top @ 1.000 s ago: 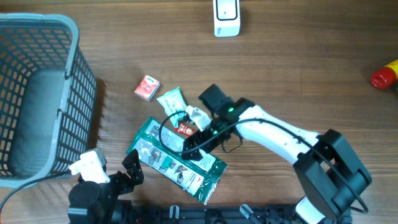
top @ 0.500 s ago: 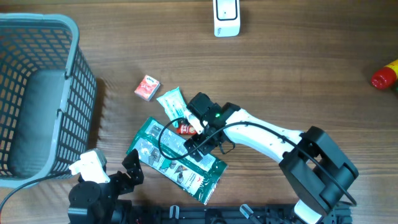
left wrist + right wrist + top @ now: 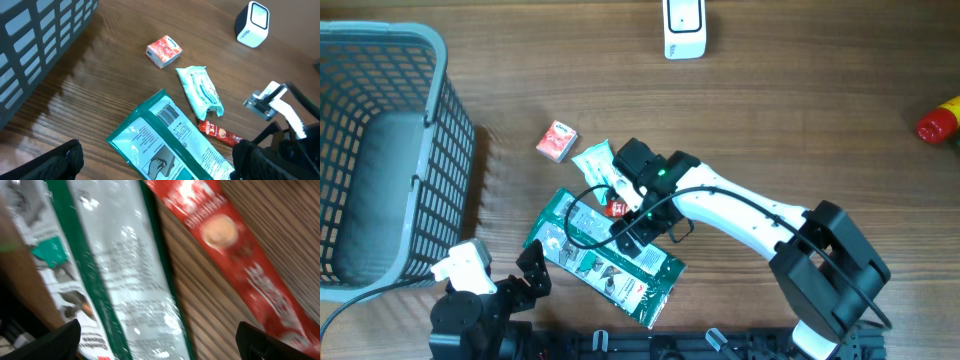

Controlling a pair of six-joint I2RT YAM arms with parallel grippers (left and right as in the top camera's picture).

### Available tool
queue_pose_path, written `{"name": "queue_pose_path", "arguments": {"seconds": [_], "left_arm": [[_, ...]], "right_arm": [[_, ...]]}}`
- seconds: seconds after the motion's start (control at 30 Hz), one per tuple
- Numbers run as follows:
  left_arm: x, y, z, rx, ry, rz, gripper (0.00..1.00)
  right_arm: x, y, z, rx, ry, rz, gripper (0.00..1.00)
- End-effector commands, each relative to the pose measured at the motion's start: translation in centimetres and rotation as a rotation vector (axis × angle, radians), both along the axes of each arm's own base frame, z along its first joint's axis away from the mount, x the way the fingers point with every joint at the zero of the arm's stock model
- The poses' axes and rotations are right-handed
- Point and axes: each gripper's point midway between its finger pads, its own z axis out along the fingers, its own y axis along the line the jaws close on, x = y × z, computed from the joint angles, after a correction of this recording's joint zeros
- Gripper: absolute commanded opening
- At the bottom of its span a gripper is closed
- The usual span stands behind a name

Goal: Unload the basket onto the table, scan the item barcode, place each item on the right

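Red drink stick point(image 3: 616, 207) lies on the wooden table point(image 3: 800, 110), between the green pouch point(image 3: 610, 262) and the white wipes pack point(image 3: 595, 163). The right gripper point(image 3: 642, 225) hangs right over it, fingers wide apart, holding nothing. The left gripper point(image 3: 532, 268) sits near the basket point(image 3: 440, 150), fingers apart too.

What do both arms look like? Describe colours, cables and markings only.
The right arm has a white link between bulky black joints, a thin black cable looping beside it and a small green light near the wrist. The left arm is black with a white block at its wrist. Both hands' fingers are matte black.
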Motion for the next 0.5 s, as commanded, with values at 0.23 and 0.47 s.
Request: {"name": "queue_pose_path", "arguments": {"seconds": [0.23,0.47], "left_arm": [[0.0,0.0,0.0,0.015,-0.001,-0.007,1.0],[0.0,0.0,0.0,0.015,-0.001,-0.007,1.0]], "right_arm": [[-4.9,-2.5,-8.3,-0.281,0.153,0.034,0.78],[-3.8,-5.3,-9.3,-0.458,0.116,-0.145,0.04]]}}
